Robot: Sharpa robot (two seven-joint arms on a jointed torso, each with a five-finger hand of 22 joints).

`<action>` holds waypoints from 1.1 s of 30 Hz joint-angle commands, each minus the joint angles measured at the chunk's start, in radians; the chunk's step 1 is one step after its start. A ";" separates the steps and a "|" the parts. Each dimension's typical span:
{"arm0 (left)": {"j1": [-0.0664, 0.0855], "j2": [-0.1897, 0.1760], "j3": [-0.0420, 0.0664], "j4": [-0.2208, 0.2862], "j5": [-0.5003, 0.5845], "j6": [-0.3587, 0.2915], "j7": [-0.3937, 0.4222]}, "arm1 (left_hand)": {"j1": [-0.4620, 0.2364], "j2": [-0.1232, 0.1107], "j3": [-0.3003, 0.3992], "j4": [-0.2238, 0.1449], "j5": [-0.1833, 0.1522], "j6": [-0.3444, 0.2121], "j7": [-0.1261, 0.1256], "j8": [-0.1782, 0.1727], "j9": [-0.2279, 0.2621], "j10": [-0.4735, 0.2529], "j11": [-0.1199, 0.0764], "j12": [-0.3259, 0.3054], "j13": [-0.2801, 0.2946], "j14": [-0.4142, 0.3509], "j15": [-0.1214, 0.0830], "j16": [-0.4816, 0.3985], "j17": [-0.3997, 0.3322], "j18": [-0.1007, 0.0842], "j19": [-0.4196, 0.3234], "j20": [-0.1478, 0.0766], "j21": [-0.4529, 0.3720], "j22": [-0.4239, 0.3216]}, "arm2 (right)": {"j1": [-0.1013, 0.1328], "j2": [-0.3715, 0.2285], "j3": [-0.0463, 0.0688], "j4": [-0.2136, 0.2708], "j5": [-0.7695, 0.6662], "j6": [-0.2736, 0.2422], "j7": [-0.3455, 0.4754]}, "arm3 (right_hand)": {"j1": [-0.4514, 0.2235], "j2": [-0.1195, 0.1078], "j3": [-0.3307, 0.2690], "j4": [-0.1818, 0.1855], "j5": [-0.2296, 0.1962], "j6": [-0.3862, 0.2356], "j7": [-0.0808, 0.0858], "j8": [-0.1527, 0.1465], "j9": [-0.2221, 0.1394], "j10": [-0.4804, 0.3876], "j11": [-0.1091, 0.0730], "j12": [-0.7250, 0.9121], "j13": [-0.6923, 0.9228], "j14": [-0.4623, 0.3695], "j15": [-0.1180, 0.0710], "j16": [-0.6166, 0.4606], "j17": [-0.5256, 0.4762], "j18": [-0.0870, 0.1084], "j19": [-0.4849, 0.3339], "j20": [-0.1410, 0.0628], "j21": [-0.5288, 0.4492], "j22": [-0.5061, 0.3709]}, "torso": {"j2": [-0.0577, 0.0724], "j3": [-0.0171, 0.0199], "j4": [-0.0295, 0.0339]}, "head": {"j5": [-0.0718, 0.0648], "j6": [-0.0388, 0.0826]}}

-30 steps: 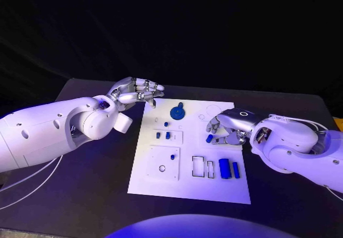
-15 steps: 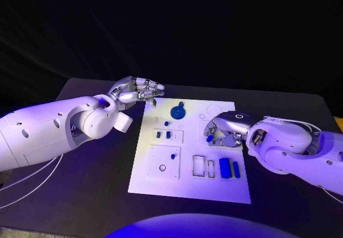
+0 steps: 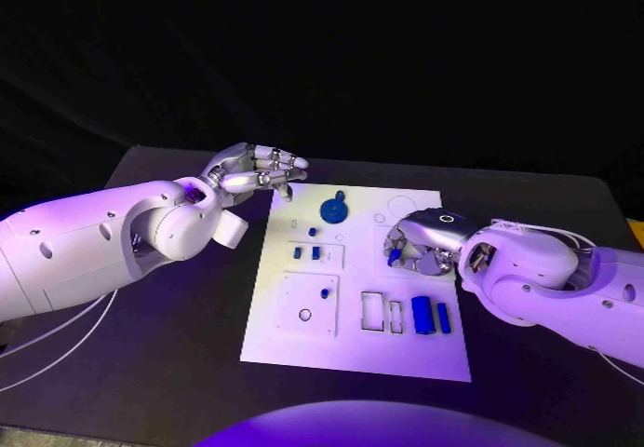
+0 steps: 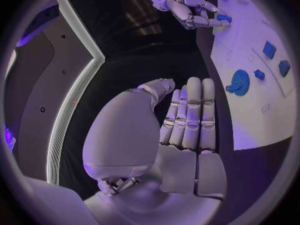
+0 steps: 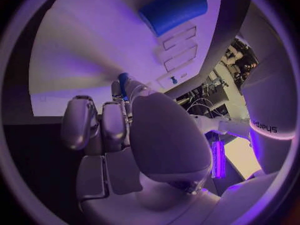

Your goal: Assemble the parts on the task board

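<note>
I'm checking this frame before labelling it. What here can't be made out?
- Small blue part at the right hand: head view, the fingers cover most of it, so its shape and any slot below are hidden.
- Same part in the right wrist view: just a sliver past the fingers.
- Small parts mid-board on the task board: too small to identify.
- Left hand: whether it touches the board edge is unclear.

Head looks down — wrists close, sharing task board [image 3: 352,326].
</note>
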 commanded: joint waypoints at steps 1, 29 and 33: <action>0.001 0.001 0.000 0.003 -0.002 0.014 0.007 | -0.008 0.002 -0.002 -0.003 0.002 -0.007 0.003 0.002 0.001 -0.009 0.000 0.003 0.001 -0.004 0.000 0.004 -0.001 0.013 -0.006 -0.001 -0.005 0.001 | -0.003 0.001 -0.002 0.000 -0.028 -0.035 -0.007 | -0.012 -0.005 0.095 -0.047 0.007 0.006 -0.003 0.024 0.027 0.057 -0.034 -0.014 0.009 0.009 -0.005 0.006 0.003 -0.010 0.008 -0.001 0.017 0.144 | 0.000 0.0002 0.0003 | 0.000 -0.001; 0.001 0.012 0.000 -0.004 -0.002 0.018 0.006 | -0.009 0.003 -0.001 -0.004 0.002 -0.009 0.003 0.003 0.002 -0.011 0.000 0.006 0.002 -0.004 0.001 0.005 -0.002 0.013 -0.006 0.000 -0.005 0.001 | 0.047 0.007 0.018 0.153 -0.023 -0.101 -0.012 | -0.091 -0.052 0.205 -0.116 0.009 -0.005 0.000 0.062 0.068 0.090 -0.035 -0.046 0.016 0.008 -0.006 0.010 0.002 -0.014 0.013 -0.004 0.042 0.163 | 0.001 0.0003 0.0014 | 0.008 0.000; 0.001 0.014 0.000 -0.004 -0.002 0.019 0.006 | -0.009 0.003 -0.001 -0.004 0.002 -0.009 0.003 0.003 0.002 -0.011 0.000 0.006 0.002 -0.004 0.001 0.005 -0.002 0.013 -0.006 0.000 -0.005 0.001 | 0.034 0.046 0.018 0.168 -0.021 -0.092 -0.016 | -0.094 -0.055 0.206 -0.118 0.009 -0.006 0.001 0.063 0.069 0.089 -0.035 -0.048 0.016 0.008 -0.006 0.008 -0.001 -0.013 0.012 -0.003 0.038 0.162 | 0.002 -0.0007 0.0017 | 0.009 -0.002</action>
